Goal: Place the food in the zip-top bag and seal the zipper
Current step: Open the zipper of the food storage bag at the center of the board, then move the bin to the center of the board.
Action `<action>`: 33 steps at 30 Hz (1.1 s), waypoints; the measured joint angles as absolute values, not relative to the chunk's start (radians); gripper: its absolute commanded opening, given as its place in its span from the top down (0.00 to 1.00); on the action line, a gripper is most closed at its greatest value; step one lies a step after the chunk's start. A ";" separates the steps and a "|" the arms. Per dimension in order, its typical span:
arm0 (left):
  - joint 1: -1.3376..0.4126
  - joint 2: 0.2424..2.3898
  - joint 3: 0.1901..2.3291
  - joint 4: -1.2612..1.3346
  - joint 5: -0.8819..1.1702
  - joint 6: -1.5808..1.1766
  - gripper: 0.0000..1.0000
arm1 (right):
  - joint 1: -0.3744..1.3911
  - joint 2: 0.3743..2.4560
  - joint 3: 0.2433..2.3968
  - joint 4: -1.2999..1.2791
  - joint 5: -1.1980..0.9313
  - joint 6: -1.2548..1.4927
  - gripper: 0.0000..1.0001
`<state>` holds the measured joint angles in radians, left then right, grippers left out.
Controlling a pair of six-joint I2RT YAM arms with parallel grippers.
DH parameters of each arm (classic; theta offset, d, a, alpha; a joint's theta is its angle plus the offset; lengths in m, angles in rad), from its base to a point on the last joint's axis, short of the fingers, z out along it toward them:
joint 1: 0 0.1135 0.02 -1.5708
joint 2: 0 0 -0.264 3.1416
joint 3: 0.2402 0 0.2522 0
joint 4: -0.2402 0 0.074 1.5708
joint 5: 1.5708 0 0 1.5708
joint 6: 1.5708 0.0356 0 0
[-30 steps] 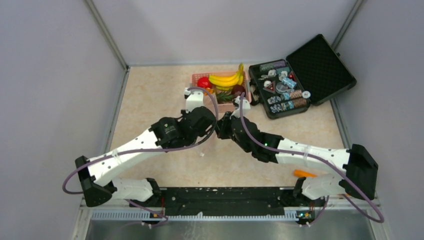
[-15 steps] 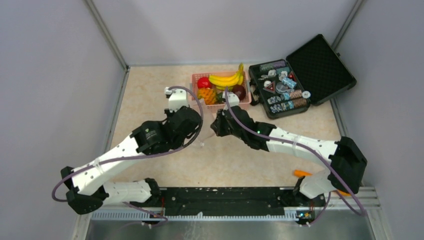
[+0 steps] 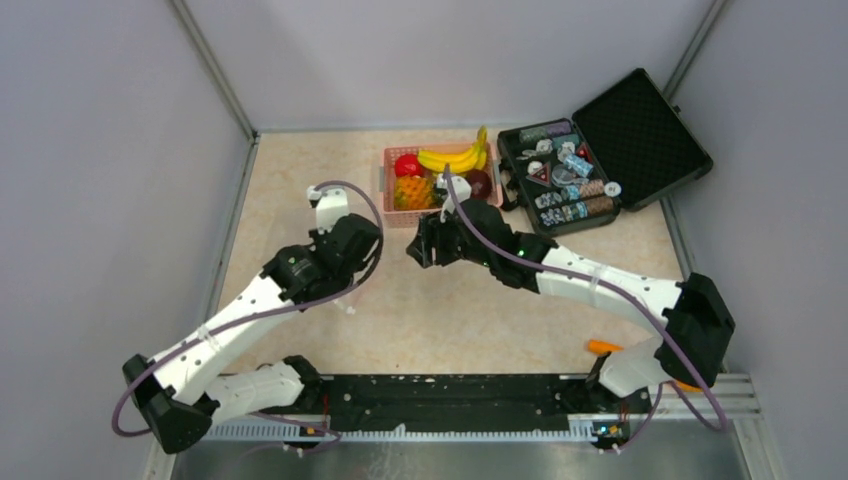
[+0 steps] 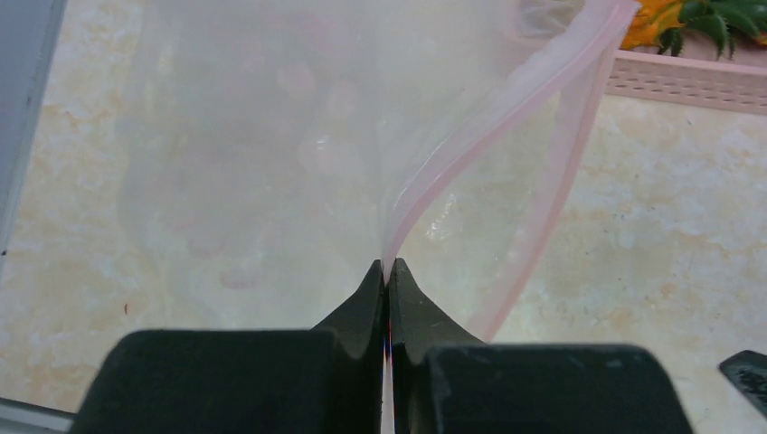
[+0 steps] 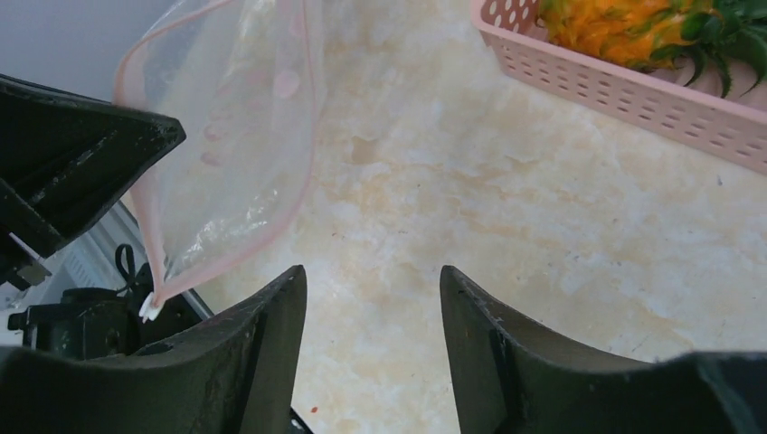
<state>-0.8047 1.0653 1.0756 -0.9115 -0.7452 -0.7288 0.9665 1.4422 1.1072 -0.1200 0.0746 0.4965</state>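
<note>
Both sides: left jaws pinch the zipper [image 4: 457, 149]; right jaws spread, holding nothing.

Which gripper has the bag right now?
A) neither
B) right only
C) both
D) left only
D: the left gripper is pinched shut on the zipper edge of the zip-top bag, while the right gripper has its jaws apart with nothing but bare table between them.

Probably a robot lab test cell: plain grey walls [image 3: 100, 150] enclose a marbled tabletop [image 3: 450, 320]
</note>
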 measured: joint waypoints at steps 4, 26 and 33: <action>-0.747 0.983 1.035 -0.874 -0.675 -0.697 1.00 | 0.933 1.379 1.067 -0.103 0.059 0.479 0.39; -0.738 0.894 0.968 -0.803 -0.508 -0.682 1.00 | 0.594 1.943 1.488 -0.276 0.032 0.339 0.40; -0.737 0.885 0.966 -0.801 -0.501 -0.682 1.00 | 0.587 2.032 1.565 -0.303 -0.061 0.290 0.39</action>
